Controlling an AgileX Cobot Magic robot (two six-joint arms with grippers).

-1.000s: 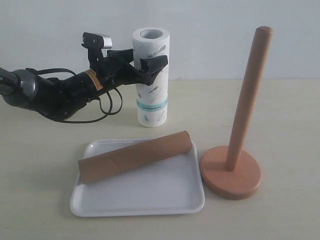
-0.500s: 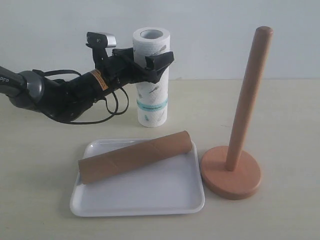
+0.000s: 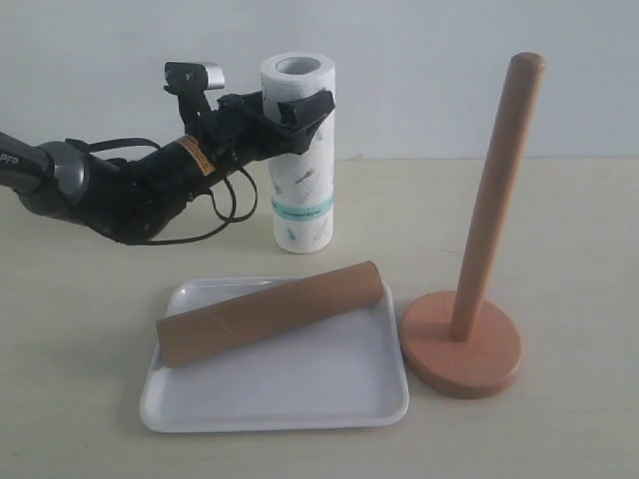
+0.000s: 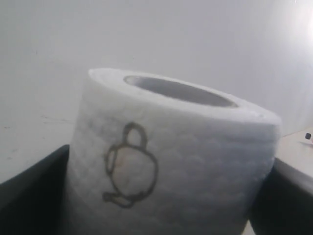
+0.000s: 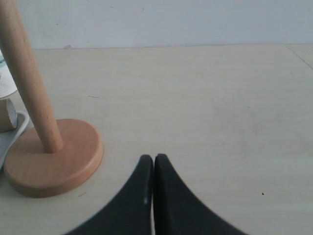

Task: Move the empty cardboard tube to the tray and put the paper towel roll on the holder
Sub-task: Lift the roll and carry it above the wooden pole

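Note:
The paper towel roll (image 3: pixel 300 200) stands upright on the table behind the tray, and in the left wrist view the roll (image 4: pixel 171 161) fills the frame. My left gripper (image 3: pixel 290 110) grips its upper part, one black finger pressed on each side (image 4: pixel 29 196). The empty cardboard tube (image 3: pixel 270 312) lies slantwise in the white tray (image 3: pixel 300 399). The wooden holder (image 3: pixel 461 344) stands bare to the right of the tray. My right gripper (image 5: pixel 154 157) is shut on nothing, well above the table off to the right of the holder; it is out of the exterior view.
The left arm and its cables (image 3: pixel 120 190) stretch over the table's left side. A pale wall rises behind the table. Bare tabletop (image 5: pixel 205 98) lies beyond the right gripper.
The left gripper's fingers have closed in on the roll's top, and the roll has shifted slightly left. Tube, tray and holder have not moved.

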